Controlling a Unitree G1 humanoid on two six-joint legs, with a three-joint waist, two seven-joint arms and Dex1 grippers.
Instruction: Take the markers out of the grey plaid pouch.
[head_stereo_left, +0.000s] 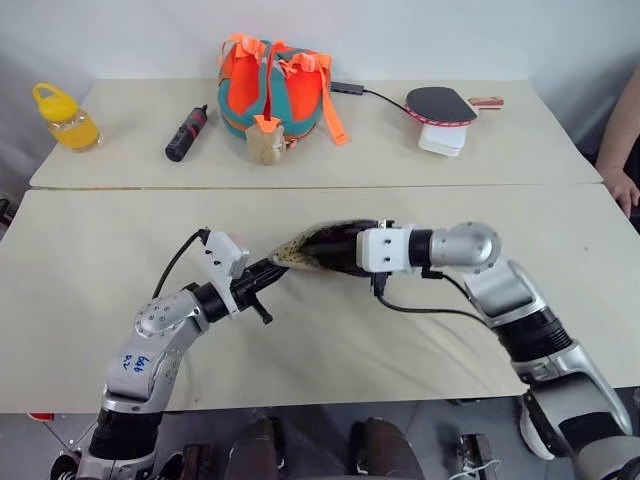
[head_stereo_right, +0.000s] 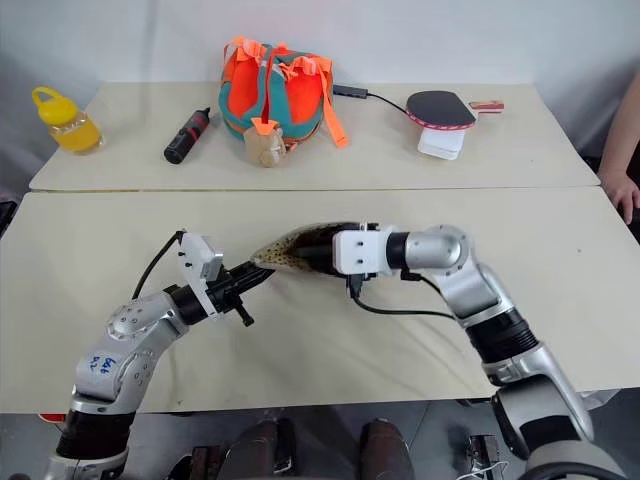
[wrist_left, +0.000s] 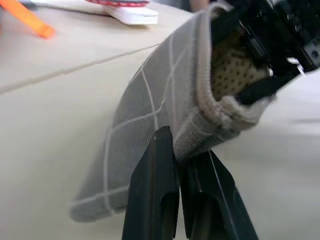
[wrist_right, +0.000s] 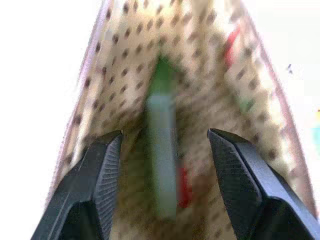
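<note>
**Kid:** Since the pouch (wrist_left: 165, 100) is made of cloth, will it flop around?

**Helper:** Yes. It is soft and bends easily. See how it curves up off the table (head_stereo_left: 90, 250)? The left gripper (wrist_left: 177, 165) has its two fingers squeezed together on the pouch's edge, right by the zip seam. That holds it up in the air between the two arms.

**Kid:** Where is the other gripper?

**Helper:** The right gripper (wrist_right: 162, 145) has its nose in the pouch's open mouth. Its fingers are spread apart, one on each side. They are not pinching anything.

**Kid:** Where are the markers?

**Helper:** They lie inside, on the spotty tan lining. A long green marker (wrist_right: 162, 150) sits right between the open fingers. Something red (wrist_right: 184, 187) is just beside it, and there is a red bit (wrist_right: 231, 45) deeper in. That part is blurry, so I think they belong to a second marker, but I am not sure.

**Kid:** Are markers hard to grab?

**Helper:** They are light and stiff, so they will not squash. But they are smooth and round, so they could roll or slip. I would pinch the green one across its middle and pull it straight out. The cloth can sag shut, so the left gripper should hold on tight.
</note>
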